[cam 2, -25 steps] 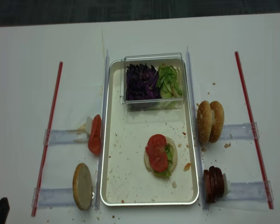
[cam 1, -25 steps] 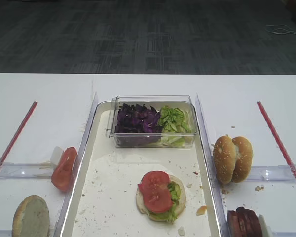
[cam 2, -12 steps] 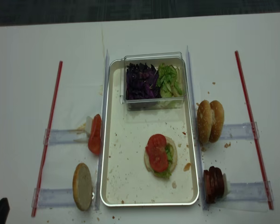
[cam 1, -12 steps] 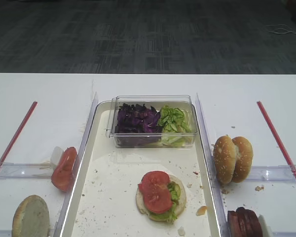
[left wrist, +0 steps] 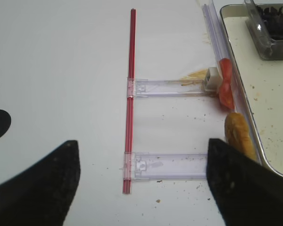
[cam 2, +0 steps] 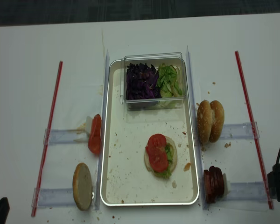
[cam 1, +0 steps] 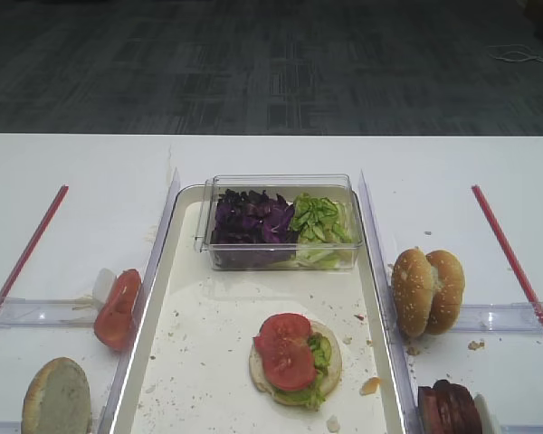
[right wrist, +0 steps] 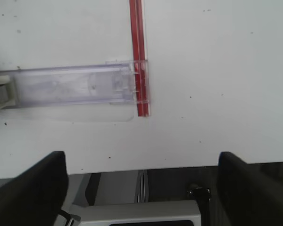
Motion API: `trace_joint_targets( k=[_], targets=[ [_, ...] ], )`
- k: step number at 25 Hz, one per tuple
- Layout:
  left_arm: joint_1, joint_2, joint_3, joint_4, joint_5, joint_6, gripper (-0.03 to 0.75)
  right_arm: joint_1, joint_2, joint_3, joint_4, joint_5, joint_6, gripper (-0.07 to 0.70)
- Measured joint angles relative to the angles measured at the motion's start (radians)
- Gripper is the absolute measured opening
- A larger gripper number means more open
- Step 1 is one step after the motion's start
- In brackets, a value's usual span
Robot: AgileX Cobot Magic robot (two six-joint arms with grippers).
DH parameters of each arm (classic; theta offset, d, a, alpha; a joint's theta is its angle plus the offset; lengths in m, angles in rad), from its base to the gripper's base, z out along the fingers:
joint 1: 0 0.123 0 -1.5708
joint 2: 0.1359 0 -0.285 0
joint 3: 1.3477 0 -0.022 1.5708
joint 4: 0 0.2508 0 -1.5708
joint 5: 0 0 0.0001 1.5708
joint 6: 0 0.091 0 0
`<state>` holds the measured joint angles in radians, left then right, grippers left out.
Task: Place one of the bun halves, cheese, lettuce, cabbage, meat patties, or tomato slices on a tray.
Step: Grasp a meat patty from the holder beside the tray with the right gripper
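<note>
Resting mid cream-white crumb-speckled rectangular tray [cam 2: 113, 140]: pale round bun half [cam 2: 160, 158] under glossy red tomato slices [cam 2: 157, 151], shredded green lettuce [cam 2: 168, 153] beside. Right end effector [right wrist: 141, 188] spread apart; left end effector [left wrist: 141, 188] likewise, above white worktop [cam 2: 23, 93].

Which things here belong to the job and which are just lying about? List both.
Job: tray, bun halves, tomato slices, meat patties, lettuce, cabbage.
Lying about: red strips, clear rails, clear box, crumbs.
</note>
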<state>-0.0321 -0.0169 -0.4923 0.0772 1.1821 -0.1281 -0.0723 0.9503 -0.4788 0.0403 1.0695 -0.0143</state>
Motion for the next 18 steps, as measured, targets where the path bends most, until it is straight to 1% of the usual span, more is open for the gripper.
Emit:
trace_joint_targets(
  k=[8, 14, 18],
  targets=[
    [0.0, 0.0, 0.0, 0.0, 0.0, 0.0, 0.544, 0.0, 0.015, -0.034, 0.002, -0.028, 0.0, 0.663],
    [0.0, 0.0, 0.0, 0.0, 0.0, 0.0, 0.544, 0.0, 0.123, -0.072, 0.016, -0.052, 0.004, 0.663],
    [0.0, 0.0, 0.0, 0.0, 0.0, 0.0, 0.544, 0.0, 0.161, -0.071, 0.026, -0.062, 0.004, 0.662]
  ],
)
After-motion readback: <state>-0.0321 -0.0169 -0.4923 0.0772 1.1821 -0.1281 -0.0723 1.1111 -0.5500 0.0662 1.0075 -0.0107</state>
